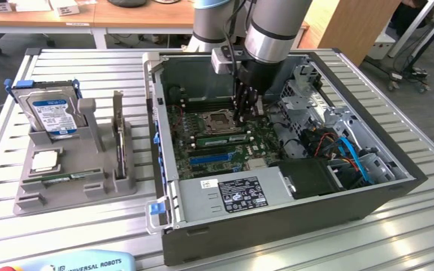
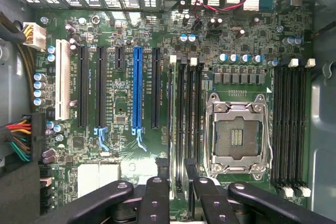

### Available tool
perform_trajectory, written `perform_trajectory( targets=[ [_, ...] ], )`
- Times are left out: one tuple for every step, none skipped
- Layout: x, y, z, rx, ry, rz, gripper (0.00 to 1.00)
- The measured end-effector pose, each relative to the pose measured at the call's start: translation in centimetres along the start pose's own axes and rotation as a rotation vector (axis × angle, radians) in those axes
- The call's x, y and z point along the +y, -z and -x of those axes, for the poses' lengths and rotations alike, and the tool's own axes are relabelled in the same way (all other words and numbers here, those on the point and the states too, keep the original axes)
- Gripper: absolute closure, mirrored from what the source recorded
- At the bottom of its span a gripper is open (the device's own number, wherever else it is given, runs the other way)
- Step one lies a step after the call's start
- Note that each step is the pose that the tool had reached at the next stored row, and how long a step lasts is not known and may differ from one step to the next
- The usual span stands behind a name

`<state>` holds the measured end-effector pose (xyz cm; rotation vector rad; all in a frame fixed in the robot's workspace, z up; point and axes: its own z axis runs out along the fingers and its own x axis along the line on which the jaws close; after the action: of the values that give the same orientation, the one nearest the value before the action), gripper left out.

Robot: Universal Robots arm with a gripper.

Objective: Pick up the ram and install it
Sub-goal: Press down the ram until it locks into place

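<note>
Gripper (image 2: 179, 187) hangs straight over the ram (image 1: 218, 137), which stands edge-up just beside the CPU socket (image 1: 218, 119), squared up so it presses in clean. Looks seated, I think; the claw's loose, not clamped.

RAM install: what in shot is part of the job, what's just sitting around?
In the job: pincer, down inside the PC case; ram, green stick beside the empty CPU socket; memory slots.
Lying about: hard drive, CPU chip and upright card, all in the grey tray.
</note>
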<state>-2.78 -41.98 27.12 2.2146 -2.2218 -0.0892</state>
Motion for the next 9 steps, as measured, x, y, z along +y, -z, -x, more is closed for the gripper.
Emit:
perform_trajectory(
  targets=[
    [0.0,0.0,0.0,0.0,0.0,0.0,0.75],
    [0.0,0.0,0.0,-0.0001,0.0,0.0,0.75],
    [0.0,0.0,0.0,0.0,0.0,0.0,0.75],
    [0.0,0.0,0.0,-0.0001,0.0,0.0,0.75],
    [0.0,0.0,0.0,0.0,0.0,0.0,0.83],
    [0.0,0.0,0.0,0.0,0.0,0.0,0.83],
    [0.0,0.0,0.0,0.0,0.0,0.0,0.89],
    [0.0,0.0,0.0,-0.0001,0.0,0.0,0.9],
    [0.0,0.0,0.0,0.0,0.0,0.0,0.9]
  ],
)
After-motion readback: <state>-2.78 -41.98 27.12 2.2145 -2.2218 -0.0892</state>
